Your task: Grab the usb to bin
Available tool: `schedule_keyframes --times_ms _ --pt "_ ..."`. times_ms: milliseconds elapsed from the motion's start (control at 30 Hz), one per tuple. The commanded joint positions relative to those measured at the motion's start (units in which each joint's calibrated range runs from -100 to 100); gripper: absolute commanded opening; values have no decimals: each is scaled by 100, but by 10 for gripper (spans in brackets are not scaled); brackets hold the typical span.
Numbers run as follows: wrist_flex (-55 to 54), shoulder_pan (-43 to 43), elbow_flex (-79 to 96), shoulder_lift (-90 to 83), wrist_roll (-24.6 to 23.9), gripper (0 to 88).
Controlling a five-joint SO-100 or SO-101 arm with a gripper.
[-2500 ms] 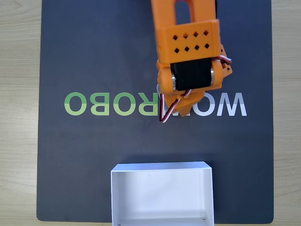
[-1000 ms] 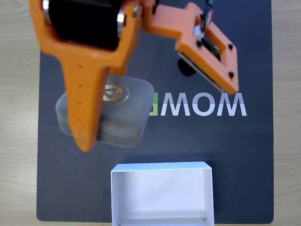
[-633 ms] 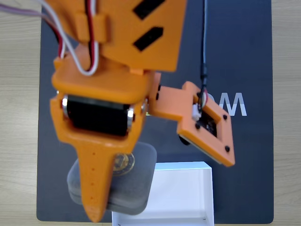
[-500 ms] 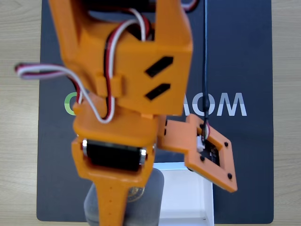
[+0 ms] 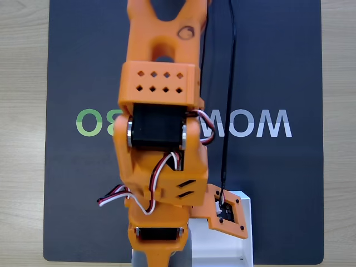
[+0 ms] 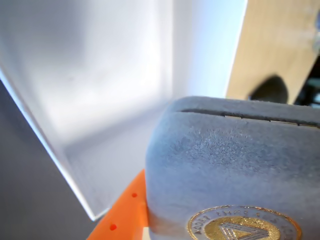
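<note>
Grey and felt-like, the usb [image 6: 235, 170] sat clamped in the gripper [image 6: 150, 220], one orange finger [image 6: 117, 215] against its side, hanging above the bin [image 6: 100, 100]'s white floor, apparently positioned so a release would land it inside.

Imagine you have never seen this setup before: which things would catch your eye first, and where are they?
In the fixed view, the bright orange arm runs down the middle of the dark mat, covering part of its lettering. In the wrist view, the grey velvety usb with its gold triangle emblem looms at lower right. It sits against an orange finger of the end effector, with the white bin open behind it.
</note>
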Motion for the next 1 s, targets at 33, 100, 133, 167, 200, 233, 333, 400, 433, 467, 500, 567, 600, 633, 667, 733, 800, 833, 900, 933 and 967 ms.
schedule_keyframes --times_ms 33,100,133,167,200,233,333,400,433,467,500,567,600,633,667,733,800,833,900,933,967 --pt "123 -154 -724 1 292 138" --pt "132 -196 -697 -8 340 145" --pt "132 -204 -679 -8 371 145" --pt "132 -204 -670 -8 408 145" --pt "132 -204 -670 -16 440 145" --pt "132 -204 -670 -25 466 145" --pt "132 -204 -652 -118 576 145" --pt "132 -213 -607 -262 603 145" --pt "132 -221 -526 -338 603 145" --pt "132 -238 -435 -432 603 145" --pt "132 -272 -300 -525 603 145" --pt "132 -305 35 -703 603 145" --pt "132 -322 206 -779 603 145" --pt "132 -322 369 -856 603 145" --pt "132 -330 504 -915 603 145" --pt "132 -330 748 -1025 603 146" --pt "132 -330 956 -1127 603 149" --pt "132 -330 1055 -1178 603 161" --pt "132 -330 1236 -1271 603 206" --pt "132 -330 1308 -1296 603 234" --pt "141 -330 1371 -1313 603 261"
